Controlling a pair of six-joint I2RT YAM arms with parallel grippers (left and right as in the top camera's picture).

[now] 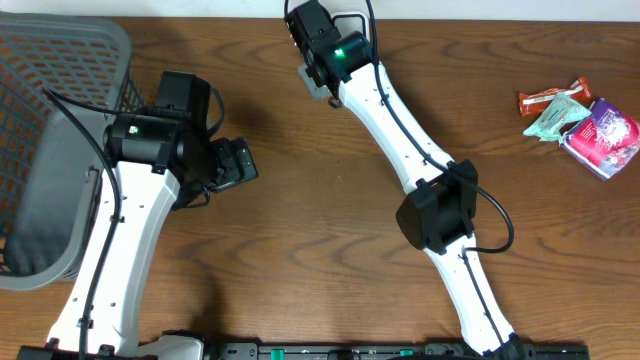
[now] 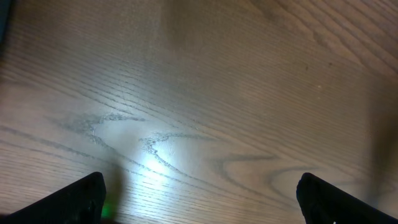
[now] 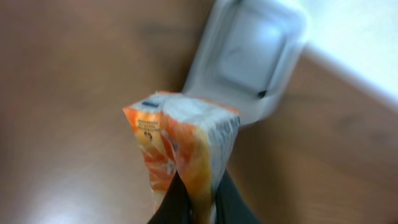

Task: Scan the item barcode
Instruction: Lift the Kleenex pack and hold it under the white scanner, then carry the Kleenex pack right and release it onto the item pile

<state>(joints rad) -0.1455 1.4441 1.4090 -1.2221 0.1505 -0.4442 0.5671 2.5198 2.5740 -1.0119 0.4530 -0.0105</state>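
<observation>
At the far left a grey plastic basket (image 1: 60, 60) with latticed walls sits on the surface (image 1: 300, 220), which is dark brown wood with a plain grain and a soft sheen under the light. Just to the right of the basket, the left tool (image 2: 199, 193) hangs with its fingers spread wide and nothing between them. Its wrist view shows only bare wood below.

Toward the middle, at the far edge, the right tool (image 3: 199, 202) is clamped shut on the upper end of the orange packet (image 3: 186, 146). This is a soft, crinkled foil pouch, orange and white, with fine print on one face. It hangs down from the fingers and is held just in front of the scanner (image 3: 249, 56), a pale grey moulded housing with rounded corners and a recessed window.

The step in hand appears to be presenting the packet to that window. No barcode is legible, so I cannot tell which face carries it. The next move likely calls for turning the wrist so the printed face lies flat toward the window, with a grip gentle enough not to buckle the foil.

At the far right, spare packets (image 1: 585, 125) lie in a loose pile, glossy wrappers in orange, mint and purple.
</observation>
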